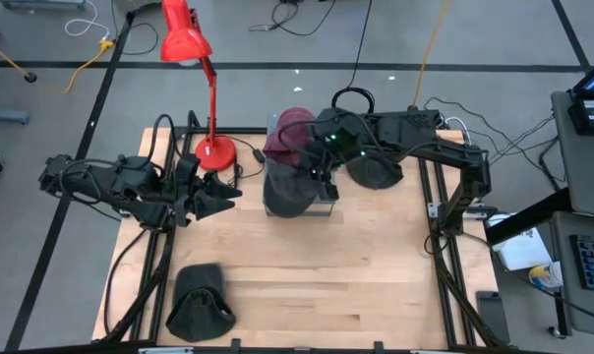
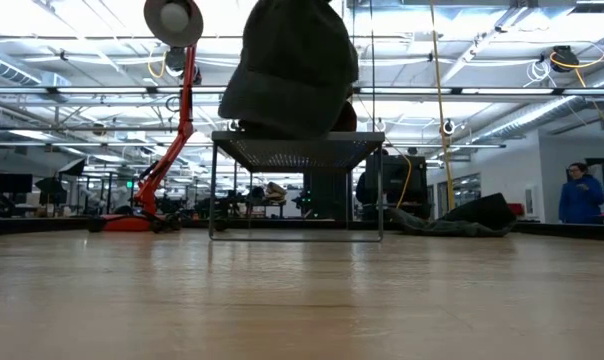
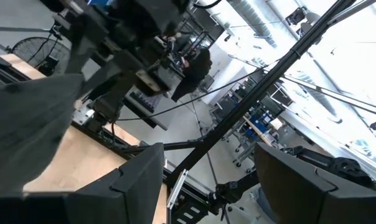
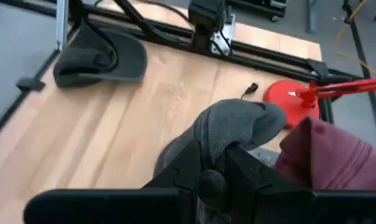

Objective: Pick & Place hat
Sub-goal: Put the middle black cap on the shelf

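A dark grey hat (image 1: pixel 292 192) sits over a metal mesh rack (image 2: pixel 297 140) at the table's far middle, and my right gripper (image 4: pixel 214 169) is shut on it from above. In the low view the grey hat (image 2: pixel 292 70) towers over the rack top. A maroon hat (image 1: pixel 289 133) lies on the rack's far side, close beside the gripper (image 4: pixel 325 155). My left gripper (image 1: pixel 216 197) is open, left of the rack and touching nothing. In the left wrist view its gap (image 3: pixel 213 193) faces the black frame and the room beyond. My right gripper pinches a raised fold of the grey hat's crown (image 4: pixel 231 134) between its two fingers (image 4: pixel 188 165), coming from above and slanting from the far right. The hat bulges out past the fingertips. In the low view its lower edge (image 2: pixel 282 128) meets the rack top.
A red desk lamp stands left of the rack, its base (image 1: pixel 215 152) on the table. A dark hat (image 1: pixel 376 169) lies under my right arm. Another dark hat (image 1: pixel 199 305) lies at the near left corner. The table's near middle (image 1: pixel 356 295) is bare wood.
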Robot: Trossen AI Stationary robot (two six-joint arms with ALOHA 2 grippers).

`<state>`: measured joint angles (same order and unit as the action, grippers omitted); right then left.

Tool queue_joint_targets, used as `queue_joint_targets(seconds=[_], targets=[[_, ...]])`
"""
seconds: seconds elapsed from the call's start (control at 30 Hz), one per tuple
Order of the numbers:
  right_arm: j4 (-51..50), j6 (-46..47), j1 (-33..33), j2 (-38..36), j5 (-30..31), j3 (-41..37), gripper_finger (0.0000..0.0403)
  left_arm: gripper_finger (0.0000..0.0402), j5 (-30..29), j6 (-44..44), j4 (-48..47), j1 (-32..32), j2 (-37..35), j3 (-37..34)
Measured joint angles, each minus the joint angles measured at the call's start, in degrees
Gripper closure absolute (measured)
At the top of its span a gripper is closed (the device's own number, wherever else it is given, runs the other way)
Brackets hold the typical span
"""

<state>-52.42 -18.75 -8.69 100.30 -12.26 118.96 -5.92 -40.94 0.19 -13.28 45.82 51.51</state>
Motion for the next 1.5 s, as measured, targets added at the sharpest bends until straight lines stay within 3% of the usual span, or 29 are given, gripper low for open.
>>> queue_joint_targets(seconds=[0.83, 0.93, 1.1, 1.5], targets=[[1.3, -28.1, -9.2, 7.1, -1.2, -0.3, 0.0365, 0.0147, -2.7, -2.7, 0.4, 0.1, 0.0, 0.0], [1.5, -30.1, -9.7, 8.3, -0.5, -0.4, 0.0365, 0.0147, -3.0, -2.7, 0.4, 0.1, 0.0, 0.0], [1.6, -32.1, -9.7, 8.9, 7.4, -0.4, 0.0365, 0.0147, -3.0, -2.7, 0.4, 0.1, 0.0, 0.0], [4.3, -33.4, -10.8, 8.8, 8.1, -2.2, 0.0365, 0.0147, -3.1, -1.6, 0.4, 0.1, 0.0, 0.0]])
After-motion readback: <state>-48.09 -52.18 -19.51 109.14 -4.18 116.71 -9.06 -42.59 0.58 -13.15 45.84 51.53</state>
